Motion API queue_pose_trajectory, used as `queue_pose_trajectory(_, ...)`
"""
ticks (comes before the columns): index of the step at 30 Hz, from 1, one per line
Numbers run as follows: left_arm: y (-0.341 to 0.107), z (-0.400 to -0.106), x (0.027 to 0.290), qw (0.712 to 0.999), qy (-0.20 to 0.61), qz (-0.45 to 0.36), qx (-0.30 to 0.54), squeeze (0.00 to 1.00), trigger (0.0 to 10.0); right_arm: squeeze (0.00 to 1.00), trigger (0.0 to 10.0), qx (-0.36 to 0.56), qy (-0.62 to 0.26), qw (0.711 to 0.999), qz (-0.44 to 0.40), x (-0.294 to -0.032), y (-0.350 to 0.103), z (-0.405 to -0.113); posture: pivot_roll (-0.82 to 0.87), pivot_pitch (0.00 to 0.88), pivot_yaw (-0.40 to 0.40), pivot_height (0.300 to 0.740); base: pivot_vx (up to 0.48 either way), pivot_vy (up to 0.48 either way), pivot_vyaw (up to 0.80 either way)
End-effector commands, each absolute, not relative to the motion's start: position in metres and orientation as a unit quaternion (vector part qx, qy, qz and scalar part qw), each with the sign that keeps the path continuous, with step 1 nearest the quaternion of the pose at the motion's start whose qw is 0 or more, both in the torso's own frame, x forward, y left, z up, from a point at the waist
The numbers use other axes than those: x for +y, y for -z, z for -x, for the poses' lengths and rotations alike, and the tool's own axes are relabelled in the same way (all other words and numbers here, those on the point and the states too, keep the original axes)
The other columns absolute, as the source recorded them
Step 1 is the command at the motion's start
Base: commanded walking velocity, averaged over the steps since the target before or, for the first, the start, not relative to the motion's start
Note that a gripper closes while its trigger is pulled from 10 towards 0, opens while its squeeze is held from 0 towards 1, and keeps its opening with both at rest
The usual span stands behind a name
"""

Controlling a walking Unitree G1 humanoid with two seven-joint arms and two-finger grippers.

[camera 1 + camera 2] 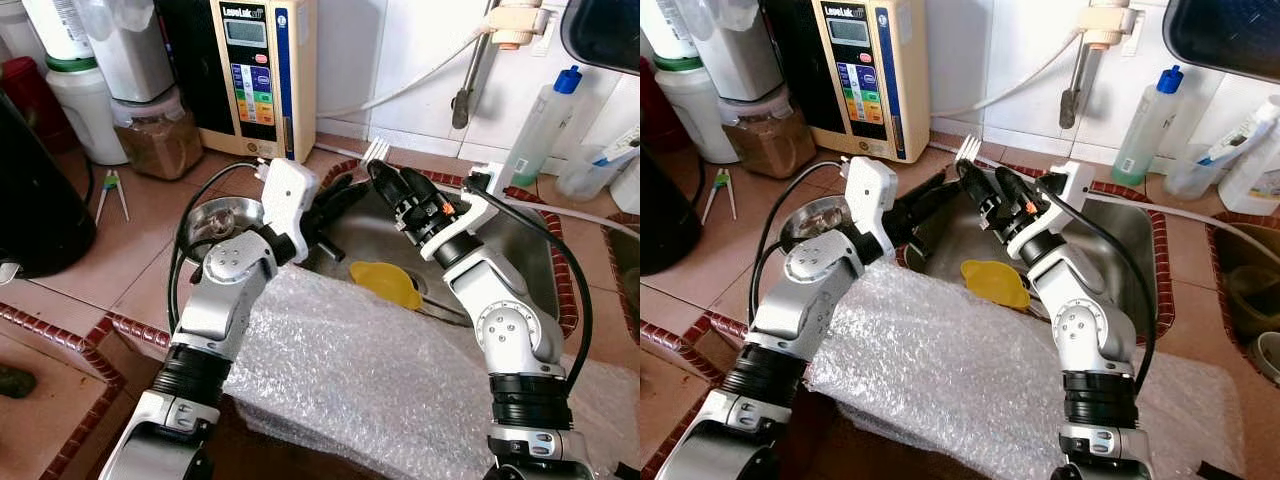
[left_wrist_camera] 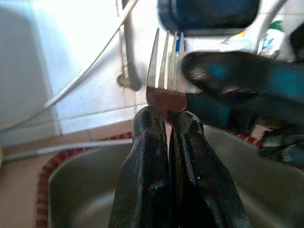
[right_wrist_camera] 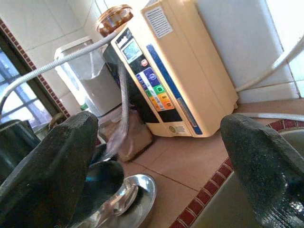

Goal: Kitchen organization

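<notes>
While a sheet of bubble wrap drapes over the near edge of the bench under both silver arms, the work goes on just past it, over the steel sink. The left gripper is clamped tight on the neck of a fork, tines pointing up and away toward the wall, held clear above the basin, probably so it can be carried off to wherever cutlery belongs. The right gripper hovers just beside it with its fingers spread wide and empty, seemingly ready to take the fork or steady it. Below them a yellow funnel-like piece lies in the sink bottom. Left of the basin sits a shallow steel bowl on terracotta tiles edged in red. Farther back stand a cream water ioniser, a jar of brown powder, white canisters and a black appliance; a tap hangs from the white-tiled wall, with a blue-capped bottle to its right.
</notes>
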State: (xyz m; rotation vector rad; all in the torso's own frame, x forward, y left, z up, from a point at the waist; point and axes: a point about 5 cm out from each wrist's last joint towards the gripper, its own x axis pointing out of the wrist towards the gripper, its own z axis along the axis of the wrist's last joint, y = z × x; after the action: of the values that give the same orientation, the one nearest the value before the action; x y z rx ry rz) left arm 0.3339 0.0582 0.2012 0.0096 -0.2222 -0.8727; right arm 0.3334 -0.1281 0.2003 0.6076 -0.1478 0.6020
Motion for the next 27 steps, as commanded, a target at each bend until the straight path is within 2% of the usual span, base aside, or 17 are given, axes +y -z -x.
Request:
queue_pose_trajectory(1,-0.202,-0.329,0.051,0.892,0.437,-0.018,-0.114,0.00,0.0,0.00,10.0,-0.077,-0.293,0.903,-0.304,-0.127,-0.207,-0.337,-0.04,0.001,0.059,0.740,0.000,0.000,0.00)
queue_pose_trajectory(2,-0.202,-0.329,0.050,0.891,0.438,-0.018,-0.115,0.00,0.0,0.00,4.9,-0.077,-0.292,0.903,-0.305,-0.127,-0.207,-0.338,-0.03,0.000,0.059,0.740,0.000,0.000,0.00)
queue_pose_trajectory(3,-0.203,-0.328,0.049,0.890,0.440,-0.017,-0.115,0.00,0.0,0.00,3.0,-0.077,-0.292,0.903,-0.307,-0.126,-0.207,-0.338,-0.03,0.000,0.059,0.740,0.000,0.000,0.00)
queue_pose_trajectory(4,-0.203,-0.327,0.048,0.889,0.443,-0.017,-0.116,0.00,0.0,0.00,0.0,-0.078,-0.289,0.903,-0.307,-0.126,-0.207,-0.339,-0.03,0.000,0.060,0.740,0.000,0.000,0.00)
queue_pose_trajectory(15,-0.205,-0.323,0.047,0.886,0.449,-0.022,-0.116,0.00,0.0,0.00,0.0,-0.087,-0.237,0.906,-0.340,-0.127,-0.212,-0.351,-0.03,0.000,0.067,0.740,0.000,0.000,0.00)
queue_pose_trajectory(19,-0.206,-0.323,0.049,0.885,0.450,-0.025,-0.115,0.00,0.0,0.00,0.0,-0.096,-0.241,0.886,-0.384,-0.129,-0.217,-0.351,-0.03,0.000,0.072,0.740,0.000,0.000,0.00)
queue_pose_trajectory(27,-0.208,-0.330,0.060,0.892,0.434,-0.052,-0.115,0.00,0.0,0.00,0.0,-0.101,-0.246,0.884,-0.384,-0.135,-0.215,-0.346,-0.03,0.001,0.077,0.740,0.000,0.000,0.00)
